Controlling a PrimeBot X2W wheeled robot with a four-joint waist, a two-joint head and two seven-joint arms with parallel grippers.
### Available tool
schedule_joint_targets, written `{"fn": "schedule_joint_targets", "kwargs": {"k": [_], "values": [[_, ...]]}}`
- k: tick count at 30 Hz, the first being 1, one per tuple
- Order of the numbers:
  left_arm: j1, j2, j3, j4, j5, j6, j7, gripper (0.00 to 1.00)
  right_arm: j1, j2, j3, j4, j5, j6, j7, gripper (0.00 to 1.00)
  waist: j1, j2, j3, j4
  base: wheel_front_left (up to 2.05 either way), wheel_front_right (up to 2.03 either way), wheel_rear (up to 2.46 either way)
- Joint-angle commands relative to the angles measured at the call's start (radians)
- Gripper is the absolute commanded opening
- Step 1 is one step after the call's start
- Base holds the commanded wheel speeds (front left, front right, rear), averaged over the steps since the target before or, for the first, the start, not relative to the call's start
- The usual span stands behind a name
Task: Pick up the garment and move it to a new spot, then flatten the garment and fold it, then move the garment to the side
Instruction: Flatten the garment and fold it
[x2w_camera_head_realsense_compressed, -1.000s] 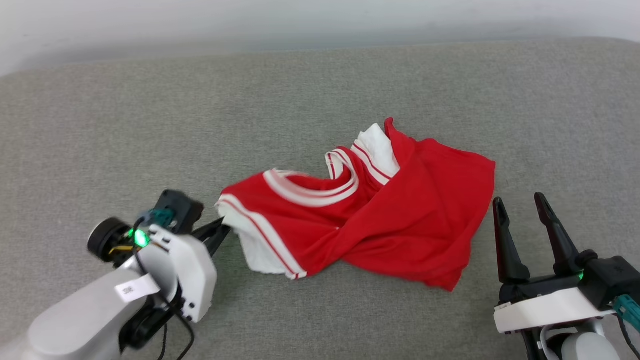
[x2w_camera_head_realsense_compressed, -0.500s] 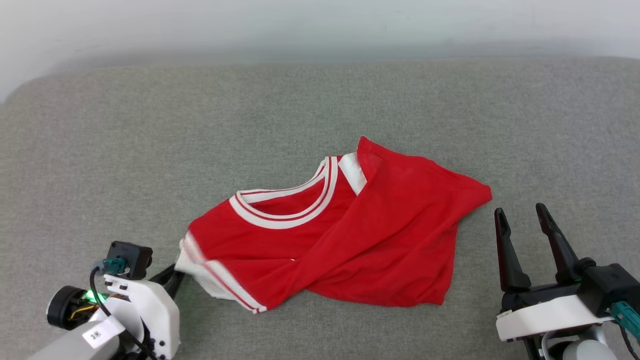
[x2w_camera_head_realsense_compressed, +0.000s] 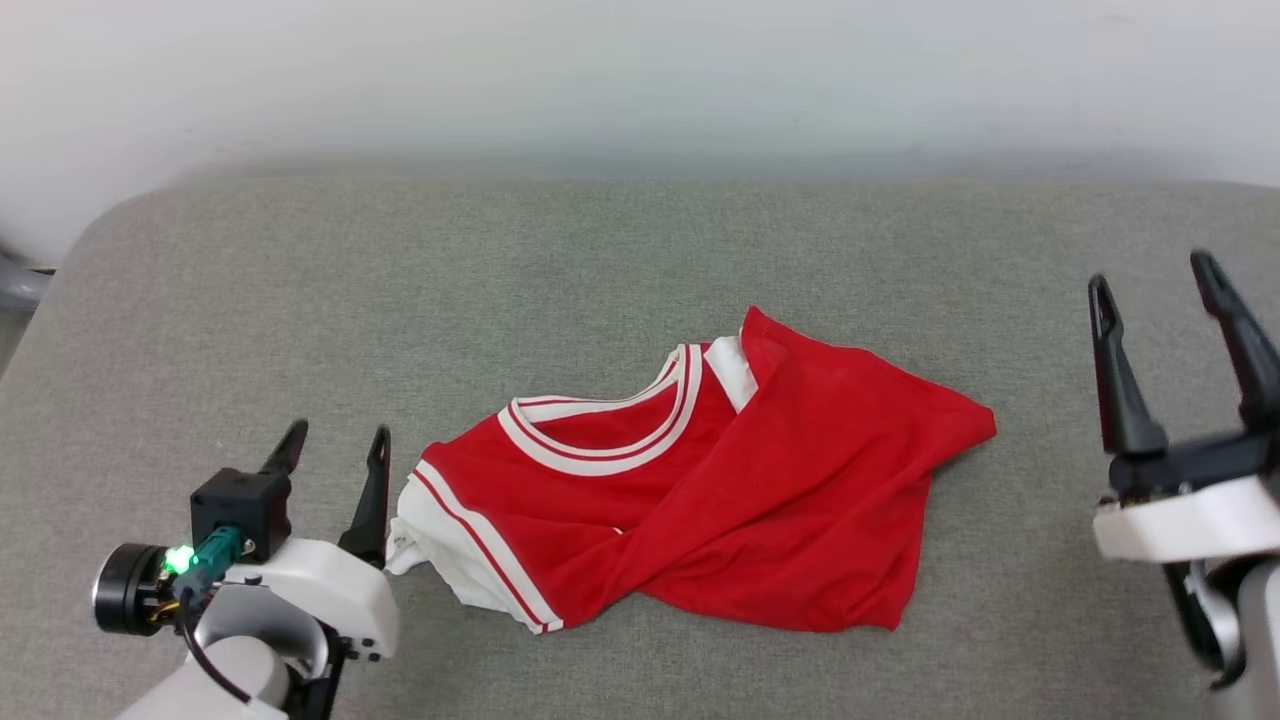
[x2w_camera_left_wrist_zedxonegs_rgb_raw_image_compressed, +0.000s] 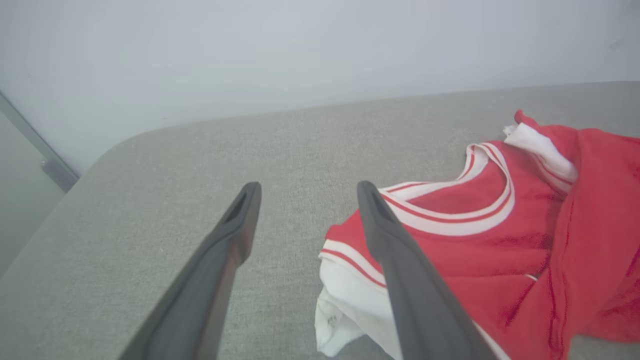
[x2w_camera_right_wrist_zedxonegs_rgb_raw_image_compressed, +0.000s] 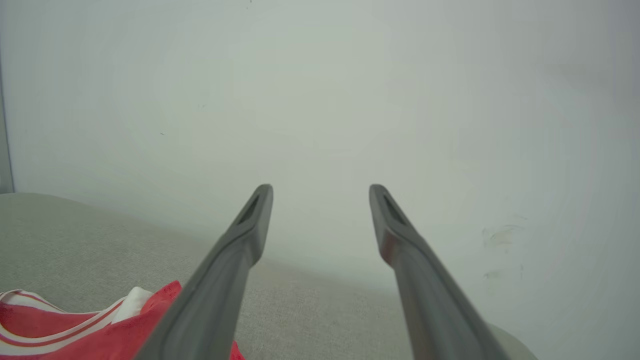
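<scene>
The garment (x2w_camera_head_realsense_compressed: 760, 500) lies crumpled on the grey cushion (x2w_camera_head_realsense_compressed: 600, 280), red with a striped collar facing up and a white sleeve bunched at its left end. Its letters and number are hidden. My left gripper (x2w_camera_head_realsense_compressed: 335, 433) stands open just left of that white sleeve, its right finger close beside the cloth, nothing between the fingers. In the left wrist view the garment (x2w_camera_left_wrist_zedxonegs_rgb_raw_image_compressed: 500, 240) spreads to the right of my left gripper (x2w_camera_left_wrist_zedxonegs_rgb_raw_image_compressed: 305, 187). My right gripper (x2w_camera_head_realsense_compressed: 1155, 268) is open and raised at the far right, apart from the shirt. The right wrist view has my right gripper (x2w_camera_right_wrist_zedxonegs_rgb_raw_image_compressed: 320, 189) against the wall, the garment (x2w_camera_right_wrist_zedxonegs_rgb_raw_image_compressed: 100, 335) at lower left.
A pale wall (x2w_camera_head_realsense_compressed: 640, 80) runs behind the cushion. The cushion's rounded left corner (x2w_camera_head_realsense_compressed: 90, 230) drops off beside a grey metal bar (x2w_camera_head_realsense_compressed: 20, 285). Bare cushion surrounds the shirt on all sides.
My left gripper has let go of the white sleeve and opened, turning its fingers upward. My right gripper has risen higher. The camera has tilted, showing more wall. The shirt is still crumpled.
</scene>
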Motion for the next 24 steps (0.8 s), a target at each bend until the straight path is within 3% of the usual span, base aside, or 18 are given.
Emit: {"fn": "schedule_joint_targets", "kwargs": {"k": [1,4,8,12,18,19,24], "values": [[0.042,-0.04,0.061,-0.046,0.074,0.033,-0.006,1.0,-0.053,-0.052,0.021,0.013,0.008,-0.001,-0.002,1.0,0.0001,0.0,-0.006,0.008,0.0,0.0,0.0],[0.102,-0.087,0.152,-0.098,0.185,0.071,-0.005,1.0,-0.124,-0.125,0.066,0.049,0.028,-0.001,-0.002,1.0,0.0001,0.0,-0.009,0.017,0.0,0.0,0.0],[0.179,-0.167,0.25,-0.152,0.311,0.085,-0.005,1.0,-0.22,-0.237,0.177,0.135,0.124,-0.001,0.026,1.0,0.0001,0.0,-0.005,0.031,0.0,0.0,0.0],[0.231,-0.236,0.329,-0.173,0.411,0.066,-0.005,1.0,-0.305,-0.35,0.339,0.17,0.263,-0.001,0.169,1.0,0.0001,0.0,0.007,0.046,0.0,0.0,0.0],[0.275,-0.334,0.432,-0.171,0.524,0.007,-0.005,1.0,-0.4,-0.504,0.586,0.174,0.479,-0.001,0.481,1.0,0.0001,0.0,0.036,0.076,0.0,0.0,0.0],[0.275,-0.334,0.432,-0.171,0.524,0.007,-0.005,1.0,-0.4,-0.504,0.586,0.174,0.479,-0.001,0.481,1.0,0.0001,0.0,0.036,0.076,0.0,0.0,0.0],[0.286,-0.406,0.492,-0.155,0.591,-0.06,-0.005,1.0,-0.454,-0.568,0.721,0.205,0.615,-0.001,0.72,1.0,0.0001,0.0,0.067,0.104,0.0,0.0,0.0]]}}
